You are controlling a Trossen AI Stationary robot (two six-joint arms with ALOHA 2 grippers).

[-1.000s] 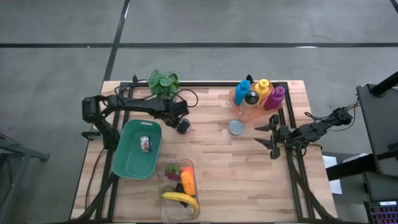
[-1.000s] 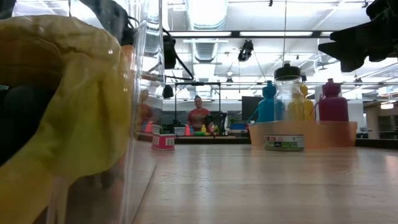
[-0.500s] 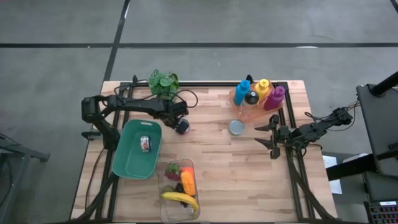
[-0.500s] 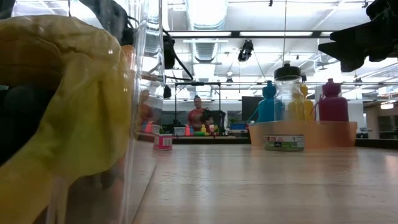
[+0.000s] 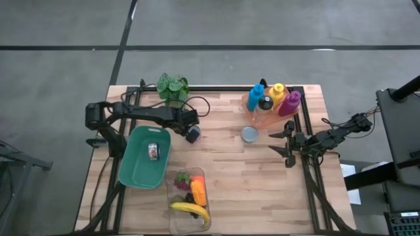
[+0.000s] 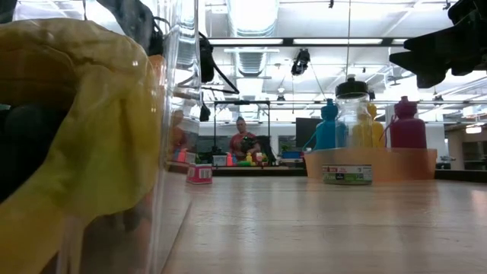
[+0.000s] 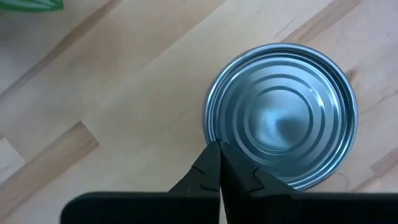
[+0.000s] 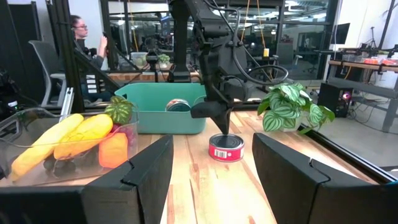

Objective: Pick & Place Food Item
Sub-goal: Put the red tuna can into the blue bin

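Your left arm is easing back toward the green bin, and the can sits unheld on the wood!

Over the last second your left gripper (image 5: 190, 134) has drifted slightly toward the green bin (image 5: 134, 172), fingers pinched shut on nothing, tip hovering right above the red-labelled can (image 8: 226, 148). That can stands upright on the table (image 5: 262, 177), just beside the bin, where another can (image 5: 153, 151) already lies. I'd judge a fresh grab comes next. Your right gripper (image 5: 288, 145) waits, fingers apart, near the bottle tray (image 5: 266, 119). The can's label is too small to read.
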